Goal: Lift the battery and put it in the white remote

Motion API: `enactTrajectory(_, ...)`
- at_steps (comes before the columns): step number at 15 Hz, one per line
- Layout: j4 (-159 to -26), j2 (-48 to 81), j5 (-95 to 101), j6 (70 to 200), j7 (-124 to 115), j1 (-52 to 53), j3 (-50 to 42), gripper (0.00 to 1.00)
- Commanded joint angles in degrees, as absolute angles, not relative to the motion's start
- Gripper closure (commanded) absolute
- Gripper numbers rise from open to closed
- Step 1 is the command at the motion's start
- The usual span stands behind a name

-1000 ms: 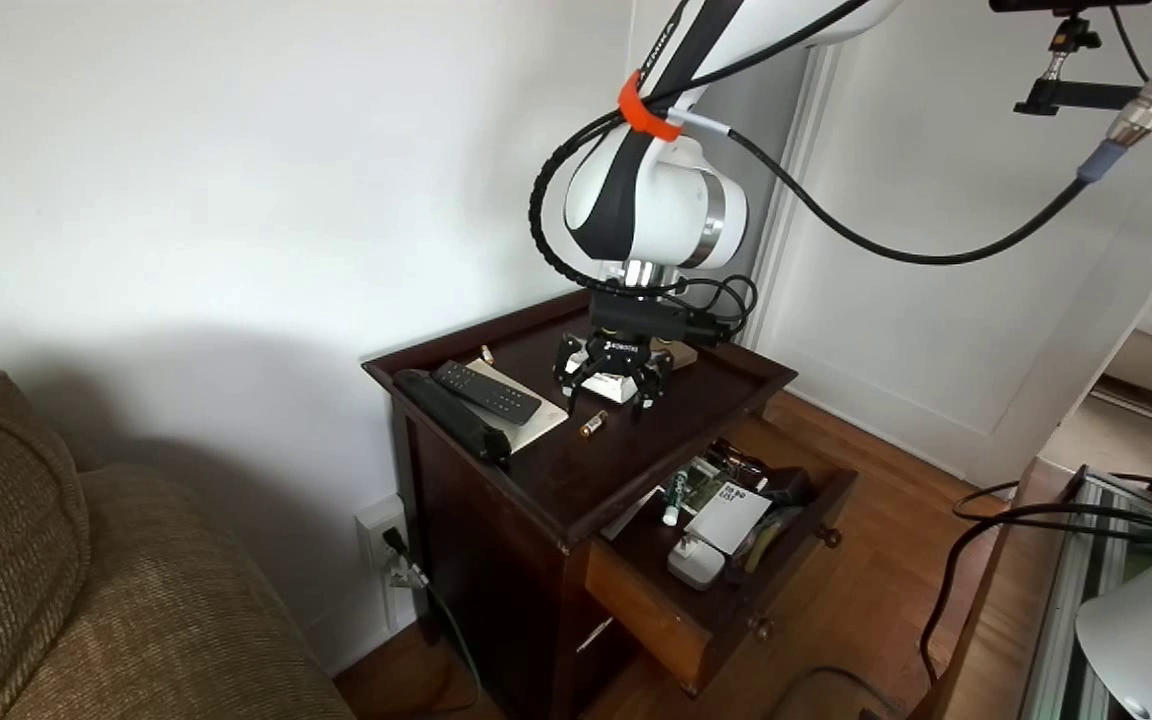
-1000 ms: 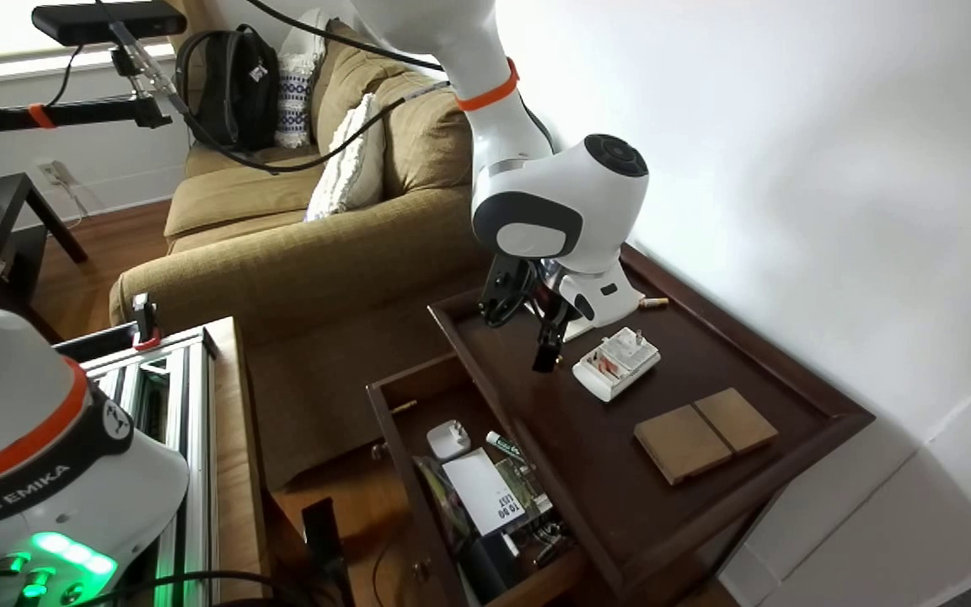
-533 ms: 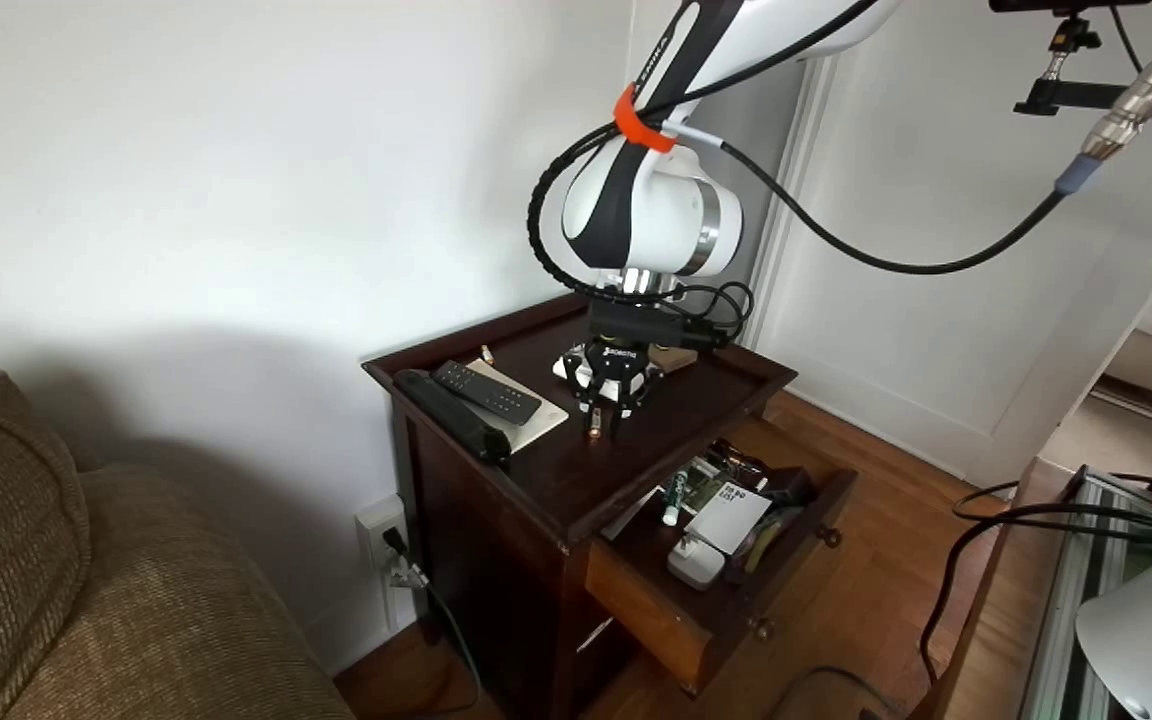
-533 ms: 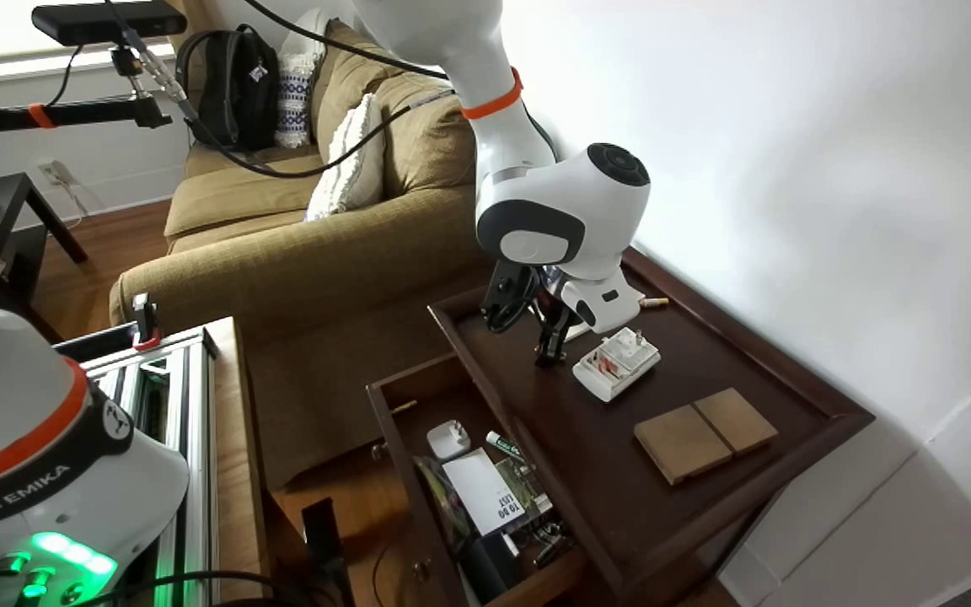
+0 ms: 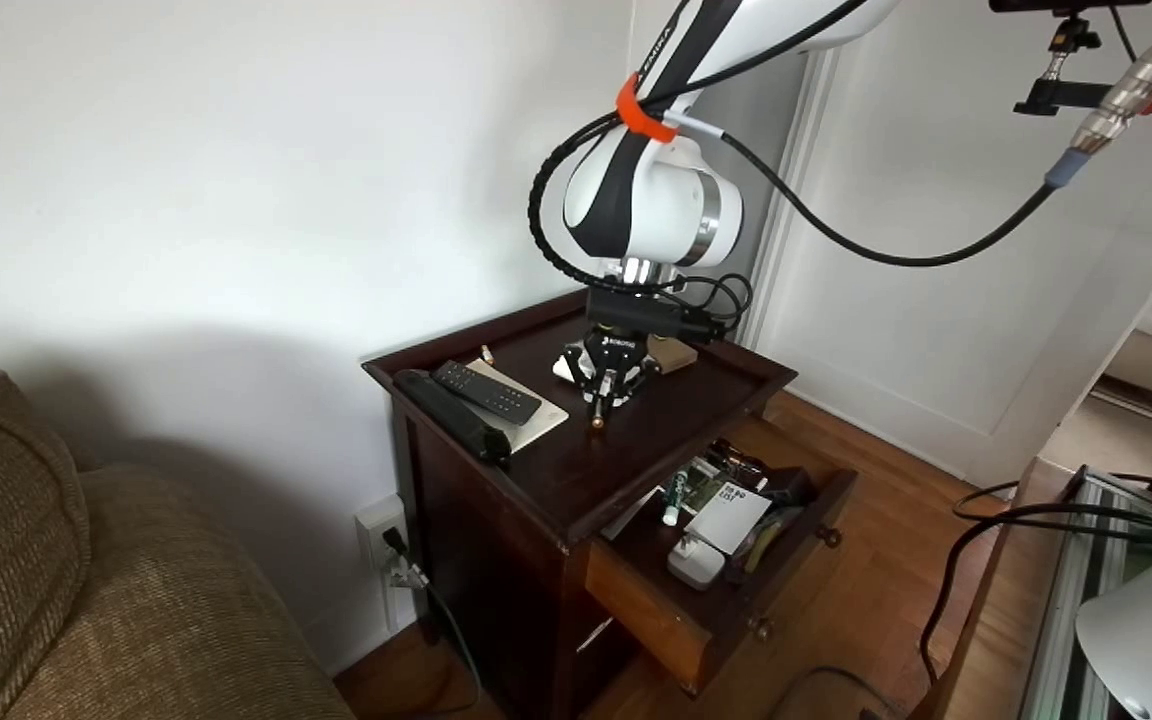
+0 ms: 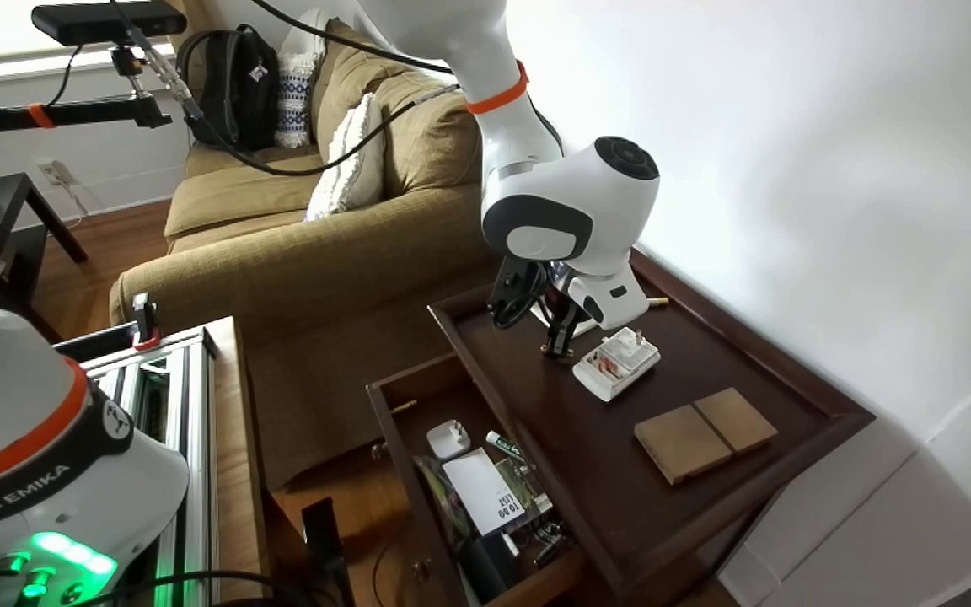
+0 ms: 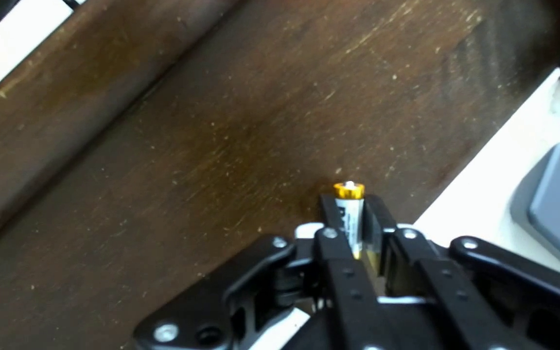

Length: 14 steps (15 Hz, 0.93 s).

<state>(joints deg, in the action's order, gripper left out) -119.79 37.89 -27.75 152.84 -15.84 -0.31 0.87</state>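
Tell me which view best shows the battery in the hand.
The wrist view: there the battery is close up, gold end visible, pale side between the fingers. Both exterior views show it tiny, partly hidden.

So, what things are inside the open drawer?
I see a white pad reading TO DO LIST, a white plug, a green-and-white marker and clutter. Whatever the pad or tabletop covers cannot be seen.

In an exterior view: brown sofa point(image 5: 136, 590) at eight o'clock; dark remote point(image 5: 486, 392) on pale pad point(image 5: 544, 425), nine o'clock on the tabletop point(image 5: 576, 480); cluttered drawer point(image 5: 646, 610), pulled open, at five. In an exterior view: black backpack point(image 6: 241, 88) at ten, flat tan block point(image 6: 705, 434) at four.
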Motion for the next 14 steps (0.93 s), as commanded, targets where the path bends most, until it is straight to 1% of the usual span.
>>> enactTrajectory(1,-121.3,32.8,-29.0,149.9,-17.1,-2.5,2.7,0.96)
enactTrajectory(6,-120.4,28.0,-37.2,143.0,-17.2,-6.3,5.3,0.96)
enactTrajectory(10,-119.6,27.8,-42.9,139.2,-19.8,-6.6,2.5,0.96)
enactTrajectory(14,-119.3,29.2,-44.1,138.0,-26.2,-5.7,-1.0,0.96)
